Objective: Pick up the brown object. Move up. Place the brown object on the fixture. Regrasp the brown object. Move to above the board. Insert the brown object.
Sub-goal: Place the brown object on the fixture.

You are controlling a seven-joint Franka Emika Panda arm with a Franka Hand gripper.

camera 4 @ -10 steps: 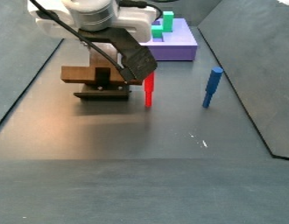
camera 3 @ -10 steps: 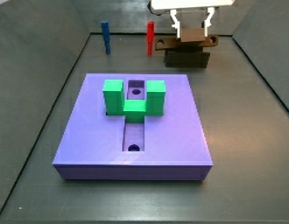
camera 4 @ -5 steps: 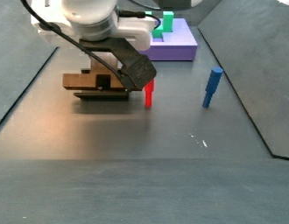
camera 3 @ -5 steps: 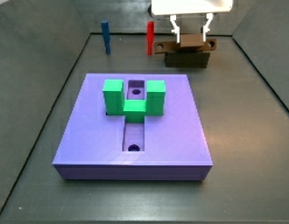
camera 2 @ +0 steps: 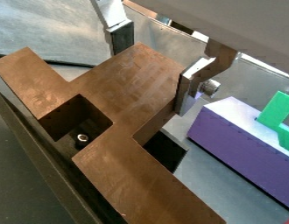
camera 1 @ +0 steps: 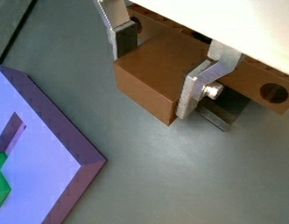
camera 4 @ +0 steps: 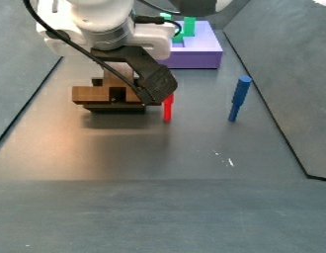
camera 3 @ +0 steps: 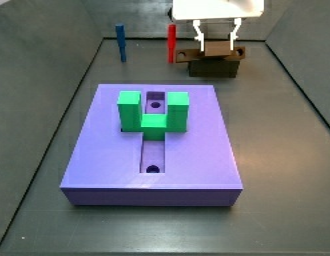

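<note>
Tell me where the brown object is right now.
The brown object lies on the fixture at the far end of the floor beyond the board, beside the red peg, with the gripper straddling it.

Grey floor [camera 3: 281,150] under board [camera 3: 195,150], fixture [camera 3: 213,68]

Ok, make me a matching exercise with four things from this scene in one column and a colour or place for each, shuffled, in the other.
Things:
1. brown object
2. board
3. gripper
4. peg

Descriptions:
A. lavender-purple, carrying a green block
B. blue, standing upright on the floor
C. fingers on either side of the brown object
D. lying on the fixture

Pairs: 1-D, 2-A, 3-C, 4-B
</note>
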